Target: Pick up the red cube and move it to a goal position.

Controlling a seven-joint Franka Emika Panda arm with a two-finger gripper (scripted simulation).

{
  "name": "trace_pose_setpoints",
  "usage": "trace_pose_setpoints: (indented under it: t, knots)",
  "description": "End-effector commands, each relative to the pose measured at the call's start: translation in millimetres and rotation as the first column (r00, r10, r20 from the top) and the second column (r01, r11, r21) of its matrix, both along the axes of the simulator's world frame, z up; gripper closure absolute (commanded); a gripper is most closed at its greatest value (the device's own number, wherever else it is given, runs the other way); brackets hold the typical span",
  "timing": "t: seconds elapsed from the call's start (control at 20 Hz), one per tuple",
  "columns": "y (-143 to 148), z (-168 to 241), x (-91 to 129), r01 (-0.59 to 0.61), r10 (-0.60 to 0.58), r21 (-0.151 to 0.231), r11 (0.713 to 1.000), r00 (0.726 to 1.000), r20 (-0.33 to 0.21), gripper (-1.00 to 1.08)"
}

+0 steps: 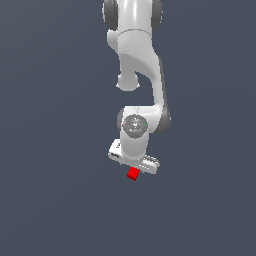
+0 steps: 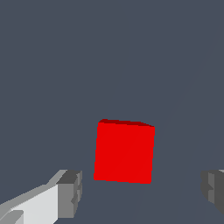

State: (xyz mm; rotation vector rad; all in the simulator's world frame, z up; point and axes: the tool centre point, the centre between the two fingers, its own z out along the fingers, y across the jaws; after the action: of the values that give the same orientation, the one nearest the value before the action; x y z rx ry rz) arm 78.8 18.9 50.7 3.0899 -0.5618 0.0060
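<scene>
Surface [image 1: 55, 200] plain slate-grey, featureless around red cube [image 2: 124, 152].

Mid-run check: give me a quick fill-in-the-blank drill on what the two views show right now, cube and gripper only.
1. The cube in the wrist view is coloured ____.
2. The gripper has its jaws ____, with a gap on each side of the cube.
3. The fingers are ____ touching the cube.
4. In the exterior view the cube shows just ____ the gripper.

Missing words: red; open; not; below
</scene>
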Motion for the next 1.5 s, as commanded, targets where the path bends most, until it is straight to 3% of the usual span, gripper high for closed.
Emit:
trace_pose_setpoints:
  t: [0.0, 0.6, 0.65, 1.45]
  knots:
    - [1.9, -11.0, 7.2, 0.028, -0.028, 0.000, 1.000, 1.000, 0.000, -0.92]
    - [4.7, -30.8, 20.3, 0.076, -0.075, 0.002, 0.997, 0.997, -0.004, -0.92]
    - [4.7, -30.8, 20.3, 0.076, -0.075, 0.002, 0.997, 0.997, -0.004, 1.08]
    - [6.3, -23.8, 17.2, 0.076, -0.075, 0.002, 0.997, 0.997, -0.004, 1.08]
